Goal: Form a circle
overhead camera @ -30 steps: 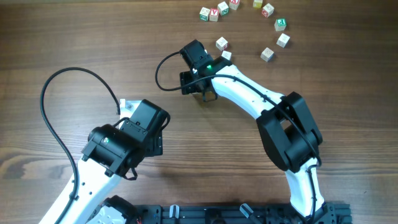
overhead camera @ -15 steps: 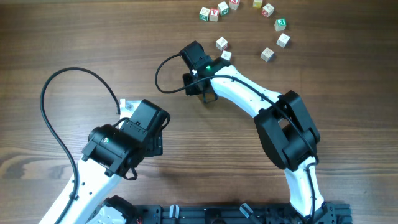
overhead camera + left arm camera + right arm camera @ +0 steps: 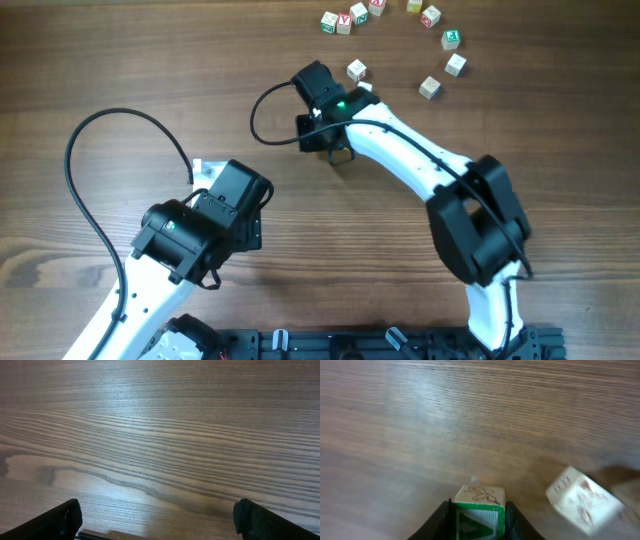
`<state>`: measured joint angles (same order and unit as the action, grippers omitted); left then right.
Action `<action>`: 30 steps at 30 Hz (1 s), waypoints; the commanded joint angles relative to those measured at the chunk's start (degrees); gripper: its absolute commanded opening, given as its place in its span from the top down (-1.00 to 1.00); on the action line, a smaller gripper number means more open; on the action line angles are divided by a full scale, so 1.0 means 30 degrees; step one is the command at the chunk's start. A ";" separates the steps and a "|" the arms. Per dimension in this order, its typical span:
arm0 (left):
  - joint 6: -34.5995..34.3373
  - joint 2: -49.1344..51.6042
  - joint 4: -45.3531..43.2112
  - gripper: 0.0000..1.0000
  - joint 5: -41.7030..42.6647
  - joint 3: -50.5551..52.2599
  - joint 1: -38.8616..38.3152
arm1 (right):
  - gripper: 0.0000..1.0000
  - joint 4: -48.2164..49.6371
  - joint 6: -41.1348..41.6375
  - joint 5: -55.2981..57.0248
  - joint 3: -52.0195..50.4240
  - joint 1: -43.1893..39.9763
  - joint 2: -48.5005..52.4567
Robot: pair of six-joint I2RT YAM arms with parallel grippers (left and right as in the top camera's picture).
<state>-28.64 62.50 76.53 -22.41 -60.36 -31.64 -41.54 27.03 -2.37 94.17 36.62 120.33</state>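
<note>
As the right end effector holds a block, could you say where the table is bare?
Bare wood: left of the right end effector and its block, above the cable, and right of the left arm. Crowded: the loose blocks top right.

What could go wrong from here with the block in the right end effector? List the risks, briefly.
1. The right end effector seems to pinch the green-lettered block only at its fingertips. The block may twist or slip when carried.
2. A white block lies close beside it, so a sideways swing could knock it.
3. The arc of blocks at the top of the overhead view is closely spaced. Setting this one in could nudge its neighbours out of line.
</note>
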 commanded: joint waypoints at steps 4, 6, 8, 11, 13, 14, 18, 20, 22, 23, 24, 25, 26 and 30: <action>-0.0262 -0.0138 -0.0007 -1.00 0.0168 0.0029 0.0102 | 0.70 -0.2798 0.0750 0.0240 0.0029 0.0058 -0.1224; -0.0262 -0.0138 -0.0007 -1.00 0.0168 0.0029 0.0102 | 0.70 -0.3781 0.1545 0.1071 0.0029 0.0058 -0.1224; -0.0262 -0.0138 -0.0007 -1.00 0.0175 0.0029 0.0102 | 0.70 -0.4357 0.1705 0.1596 0.0022 0.0058 -0.1217; -0.0262 -0.0138 -0.0007 -1.00 0.0168 0.0029 0.0102 | 0.70 -0.4976 0.2565 0.2900 -0.0117 0.0058 -0.1188; -0.0262 -0.0138 -0.0007 -1.00 0.0168 0.0029 0.0102 | 0.70 -0.4772 0.2565 0.3322 -0.0474 0.0058 -0.1188; -0.0262 -0.0138 -0.0007 -1.00 0.0168 0.0029 0.0102 | 0.70 -0.4605 0.2565 0.3381 -0.0758 0.0058 -0.1188; -0.0262 -0.0138 0.0000 -1.00 0.0168 0.0029 0.0102 | 0.70 -0.2863 0.3177 0.3424 -0.2535 0.0036 -0.1188; -0.0262 -0.0138 -0.0007 -1.00 0.0175 0.0029 0.0102 | 0.70 -0.2157 0.3198 0.3439 -0.3089 0.0036 -0.1188; -0.0262 -0.0138 -0.0007 -1.00 0.0168 0.0029 0.0102 | 0.70 -0.1821 0.3220 0.3730 -0.3351 0.0036 -0.1188; -0.0262 -0.0138 -0.0007 -1.00 0.0168 0.0029 0.0102 | 0.70 -0.1865 0.3198 0.4138 -0.3366 0.0036 -0.1188; -0.0262 -0.0138 -0.0007 -1.00 0.0168 0.0029 0.0102 | 0.70 -0.1916 0.3191 0.4532 -0.3366 0.0022 -0.1188; -0.0262 -0.0138 -0.0007 -1.00 0.0168 0.0029 0.0102 | 0.70 -0.1953 0.3206 0.4903 -0.3388 -0.0007 -0.1188; -0.0262 -0.0138 -0.0007 -1.00 0.0168 0.0029 0.0102 | 0.70 -0.1872 0.3228 0.5005 -0.3446 -0.0095 -0.1188; -0.0262 -0.0138 -0.0007 -1.00 0.0168 0.0029 0.0102 | 0.70 -0.1362 0.3672 0.5005 -0.3956 -0.0474 -0.1188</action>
<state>-28.64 62.50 76.53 -22.41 -60.36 -31.64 -46.61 36.25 10.39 84.31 36.29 117.45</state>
